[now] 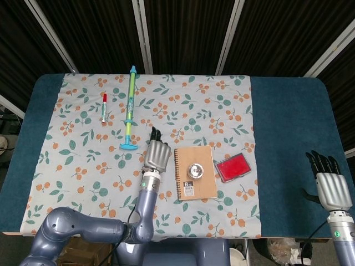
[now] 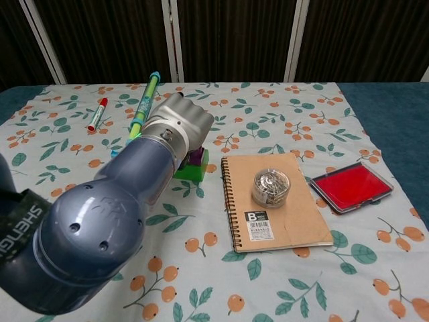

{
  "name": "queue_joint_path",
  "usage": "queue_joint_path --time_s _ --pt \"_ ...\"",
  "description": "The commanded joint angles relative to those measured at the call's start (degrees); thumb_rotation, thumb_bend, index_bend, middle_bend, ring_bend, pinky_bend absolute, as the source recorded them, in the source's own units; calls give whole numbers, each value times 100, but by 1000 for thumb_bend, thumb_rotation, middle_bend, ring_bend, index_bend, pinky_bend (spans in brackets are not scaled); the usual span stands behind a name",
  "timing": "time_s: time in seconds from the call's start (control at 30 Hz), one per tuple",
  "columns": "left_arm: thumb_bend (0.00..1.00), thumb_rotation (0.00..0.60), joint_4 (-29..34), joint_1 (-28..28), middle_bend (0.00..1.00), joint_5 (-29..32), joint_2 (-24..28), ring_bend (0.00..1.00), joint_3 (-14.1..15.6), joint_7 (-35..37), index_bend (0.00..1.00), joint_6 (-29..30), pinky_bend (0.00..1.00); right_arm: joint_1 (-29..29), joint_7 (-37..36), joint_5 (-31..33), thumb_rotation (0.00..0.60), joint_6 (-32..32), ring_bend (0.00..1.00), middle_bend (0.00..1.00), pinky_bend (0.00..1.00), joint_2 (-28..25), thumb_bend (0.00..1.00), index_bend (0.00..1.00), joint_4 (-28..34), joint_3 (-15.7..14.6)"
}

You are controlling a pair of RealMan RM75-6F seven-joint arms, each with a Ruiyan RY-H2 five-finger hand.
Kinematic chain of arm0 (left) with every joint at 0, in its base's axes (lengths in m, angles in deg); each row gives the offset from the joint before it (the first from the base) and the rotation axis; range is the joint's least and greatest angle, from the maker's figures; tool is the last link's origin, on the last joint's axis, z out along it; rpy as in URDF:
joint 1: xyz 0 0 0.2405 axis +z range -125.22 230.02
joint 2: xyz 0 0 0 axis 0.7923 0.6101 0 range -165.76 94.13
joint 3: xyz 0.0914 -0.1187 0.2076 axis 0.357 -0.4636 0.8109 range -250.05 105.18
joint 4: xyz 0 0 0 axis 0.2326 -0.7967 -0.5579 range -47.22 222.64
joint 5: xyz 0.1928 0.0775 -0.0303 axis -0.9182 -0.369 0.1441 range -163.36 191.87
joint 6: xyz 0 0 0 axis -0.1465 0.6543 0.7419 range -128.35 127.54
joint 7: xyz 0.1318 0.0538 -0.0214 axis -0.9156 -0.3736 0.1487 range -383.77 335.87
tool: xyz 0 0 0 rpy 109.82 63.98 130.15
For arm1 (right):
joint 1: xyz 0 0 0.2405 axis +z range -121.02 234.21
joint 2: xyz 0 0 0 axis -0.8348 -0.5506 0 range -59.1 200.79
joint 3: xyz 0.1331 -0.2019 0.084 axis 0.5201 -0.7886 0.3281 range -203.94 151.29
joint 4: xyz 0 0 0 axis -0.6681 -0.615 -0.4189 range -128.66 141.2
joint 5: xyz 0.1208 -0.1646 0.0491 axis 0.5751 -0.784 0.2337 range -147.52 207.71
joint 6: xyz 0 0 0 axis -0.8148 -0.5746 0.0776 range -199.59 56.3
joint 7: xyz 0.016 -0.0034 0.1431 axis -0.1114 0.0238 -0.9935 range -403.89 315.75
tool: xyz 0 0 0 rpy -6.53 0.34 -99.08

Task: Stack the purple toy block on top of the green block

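1. The purple block (image 2: 196, 155) is seen on top of the green block (image 2: 193, 170), just left of the notebook (image 2: 275, 201); only slivers of both show past the left robot hand (image 2: 179, 124), which is laid over them.
2. Whether that left robot hand grasps the purple block or merely rests on it cannot be told.
3. If the purple block is not fully seated, it could be tipped or dragged off as the hand is lifted; the green block could also be pushed against the notebook.
4. The right robot hand (image 1: 331, 185) is held released, well right of the notebook, past the red pad (image 2: 350, 186).
5. The surface (image 1: 288, 111) is covered by a floral cloth (image 2: 281, 114); dark panels are seen behind.
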Motion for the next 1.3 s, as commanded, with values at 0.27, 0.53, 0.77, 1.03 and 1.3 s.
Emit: queue_joint_path --time_s 0.27,0.53,0.77,1.03,1.3 --pt "437 600 -186 100 516 -52 -60 97 67 43 564 -132 0 3 22 27 600 17 95 64 0 2 223 25 5 4" --pt "437 600 -344 160 516 -124 -131 98 129 24 564 -194 0 16 48 34 600 36 95 63 0 12 224 25 5 5" --pt "437 600 -380 182 515 -219 -158 98 116 3 554 -194 0 24 52 39 600 47 95 63 0 13 223 25 0 9" --pt "362 600 -31 194 119 -420 -15 0 5 72 235 -150 0 33 71 31 600 58 95 63 0 24 223 25 4 1" --pt "213 600 548 266 0 -254 396 0 71 -292 50 -97 0 28 76 13 600 26 95 64 0 11 223 25 36 5"
